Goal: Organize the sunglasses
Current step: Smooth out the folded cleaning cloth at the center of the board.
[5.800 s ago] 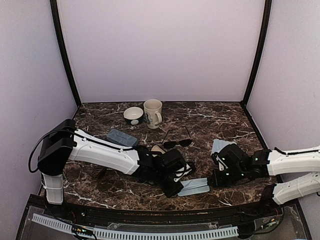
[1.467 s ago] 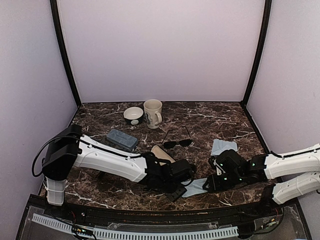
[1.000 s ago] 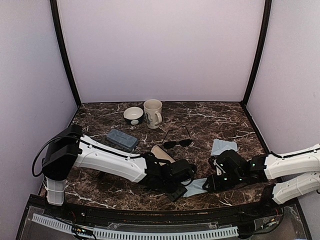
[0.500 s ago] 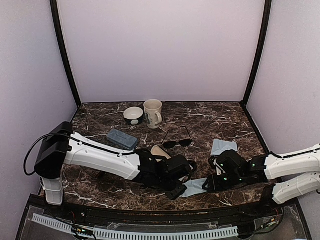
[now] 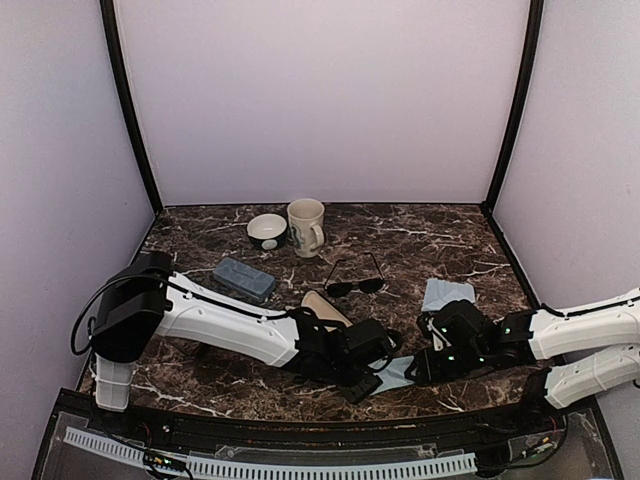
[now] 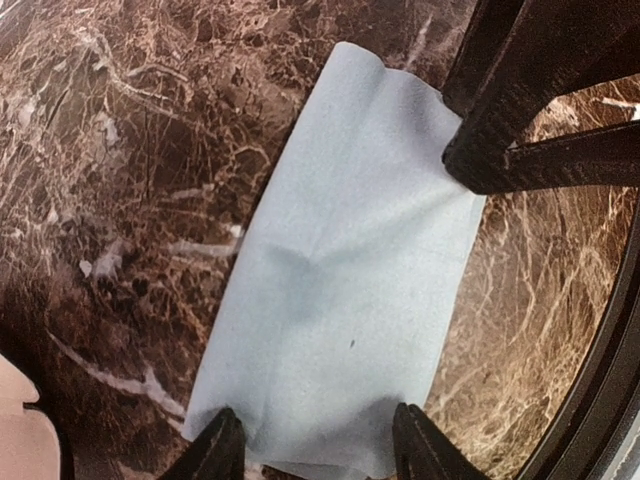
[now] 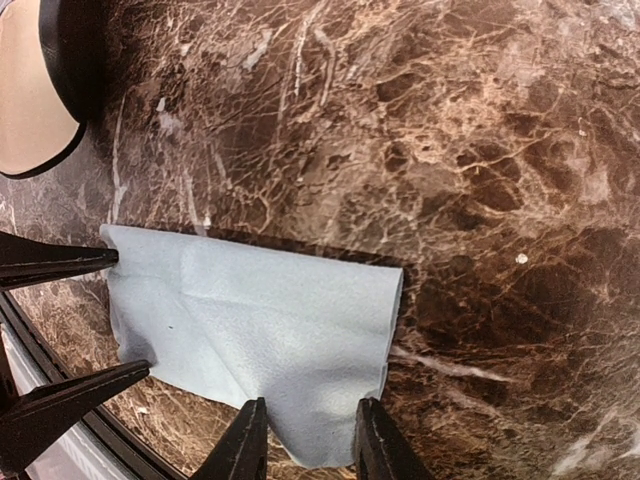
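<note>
— Left gripper [image 6: 318, 452]: half apart, tips at one end of the blue cloth [image 6: 340, 290]. Right gripper [image 7: 308, 440]?
— Narrower, straddling the opposite corner, close to the table [image 5: 450, 235] front rim. Sunglasses [image 5: 354, 286] farther back on open marble, clear of both arms.

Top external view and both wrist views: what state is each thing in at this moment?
Black sunglasses: arms unfolded, not held.
Black case: open, beige lining showing.
Grey-blue case: closed.
Mug: upright.
Bowl: upright.
Blue cloth: lying flat, lightly creased.
Left tool: jaws apart, straddling one end of the cloth.
Right tool: jaws apart, straddling the cloth's other end.
</note>
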Tool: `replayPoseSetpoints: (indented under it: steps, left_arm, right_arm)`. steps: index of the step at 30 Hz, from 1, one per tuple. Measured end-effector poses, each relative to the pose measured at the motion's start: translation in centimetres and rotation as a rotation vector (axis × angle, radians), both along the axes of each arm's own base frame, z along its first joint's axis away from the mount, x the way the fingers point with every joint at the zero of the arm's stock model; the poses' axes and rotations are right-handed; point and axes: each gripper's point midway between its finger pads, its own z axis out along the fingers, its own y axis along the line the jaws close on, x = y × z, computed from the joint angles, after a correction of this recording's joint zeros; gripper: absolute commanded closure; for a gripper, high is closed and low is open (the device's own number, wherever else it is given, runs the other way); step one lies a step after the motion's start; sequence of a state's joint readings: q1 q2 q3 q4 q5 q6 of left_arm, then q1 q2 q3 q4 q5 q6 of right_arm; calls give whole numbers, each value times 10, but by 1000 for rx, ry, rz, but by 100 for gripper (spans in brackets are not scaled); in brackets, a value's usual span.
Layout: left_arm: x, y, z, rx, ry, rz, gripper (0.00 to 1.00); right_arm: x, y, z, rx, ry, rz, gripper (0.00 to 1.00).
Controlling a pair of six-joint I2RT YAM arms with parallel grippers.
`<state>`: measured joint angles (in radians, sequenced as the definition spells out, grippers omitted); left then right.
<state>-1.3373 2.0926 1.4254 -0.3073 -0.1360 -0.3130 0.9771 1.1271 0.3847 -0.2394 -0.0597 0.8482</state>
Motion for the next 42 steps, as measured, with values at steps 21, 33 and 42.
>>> replayPoseSetpoints:
  steps: [21, 33, 42]
  left_arm:
    - [0, 15, -2, 29, 2, 29, 48]
    - [-4, 19, -2, 35, 20, 28, 47]
    - [-9, 24, -1, 56, 41, 17, 41]
  right_arm:
    - [2, -1, -1, -10, -4, -8, 70]
    - [-1, -4, -1, -30, 5, -1, 68]
    - [5, 3, 36, 62, -67, 8, 65]
